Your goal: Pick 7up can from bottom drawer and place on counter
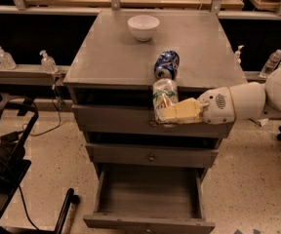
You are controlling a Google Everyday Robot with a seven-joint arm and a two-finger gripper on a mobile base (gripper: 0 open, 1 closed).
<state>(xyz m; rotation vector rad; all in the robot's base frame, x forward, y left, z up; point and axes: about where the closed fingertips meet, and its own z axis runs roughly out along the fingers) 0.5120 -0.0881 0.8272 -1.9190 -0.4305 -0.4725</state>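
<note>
— Where the white arm (pixel 248 101) reaches in from the right of the view, what has the gripper (pixel 166 114) got?

— Its pale yellow fingers (pixel 182 112) are closed around the 7up can (pixel 164 95), gripping its lower half. The can stands roughly upright, with its top poking above the fingers.

— And where is that, exactly?

— In the air in front of the cabinet, level with the front of the top drawer (pixel 116 118). The front edge of the counter (pixel 111 52) lies just above and behind the gripper. The can's top reaches about to that edge, but the can is not resting on the slab.

— What sits near it up there?

— A blue-and-white soda can (pixel 166 65) lies on its side just above the gripper, close to the counter's front edge. Farther back beyond it stands a white bowl (pixel 143 27).

— And below?

— Directly beneath the gripper comes the middle drawer (pixel 130 155). Under that is the bottom drawer (pixel 148 199), pulled out well below the gripper, its grey floor in view.

— Anything off to the side?

— Small clear bottles (pixel 48 62) on a ledge, far to the gripper's fingertip side.
</note>
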